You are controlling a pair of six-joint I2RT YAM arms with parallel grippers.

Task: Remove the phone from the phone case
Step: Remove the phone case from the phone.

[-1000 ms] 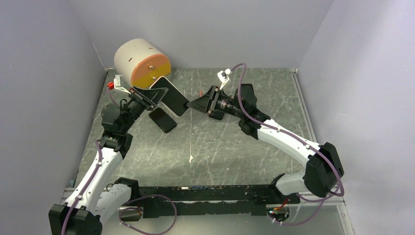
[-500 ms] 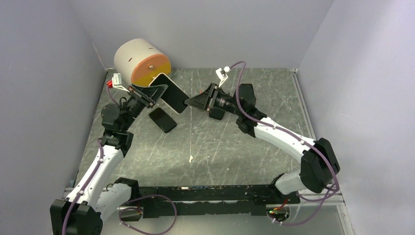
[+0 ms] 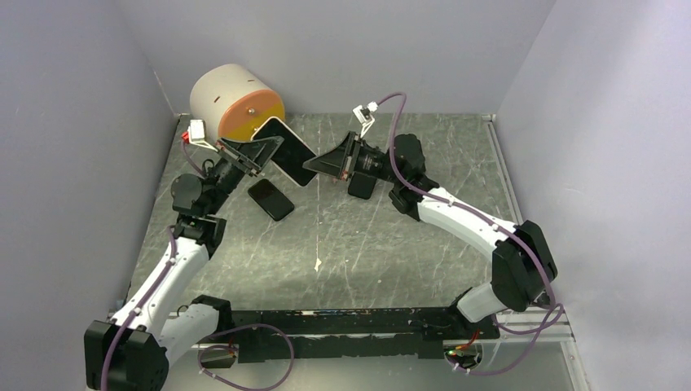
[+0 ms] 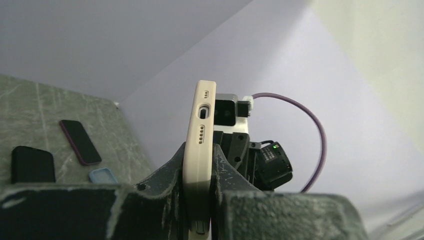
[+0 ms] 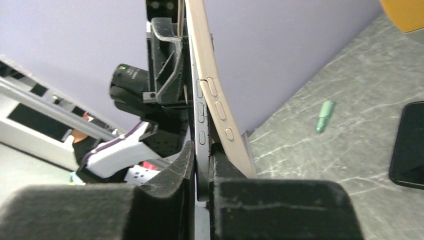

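A phone in a cream case (image 3: pixel 287 149) is held in the air between both grippers, at the back left of the table. My left gripper (image 3: pixel 271 148) is shut on the case's left end. In the left wrist view the cream case edge (image 4: pixel 200 125) stands upright between my jaws (image 4: pixel 200 152). My right gripper (image 3: pixel 311 166) is shut on the other end. In the right wrist view my jaws (image 5: pixel 202 155) pinch the dark grey phone edge (image 5: pixel 202 120), and the cream case (image 5: pixel 220 107) bends away from it to the right.
A cream cylinder with an orange face (image 3: pixel 236 102) lies at the back left corner, just behind the held phone. A black phone (image 3: pixel 270 199) lies on the table below it. Another dark phone (image 3: pixel 361 186) lies under the right wrist. A small green piece (image 5: pixel 325 115) lies on the table.
Both grippers have carried the cased phone a little up and to the back. The right arm has reached further left, and the case has tilted more.
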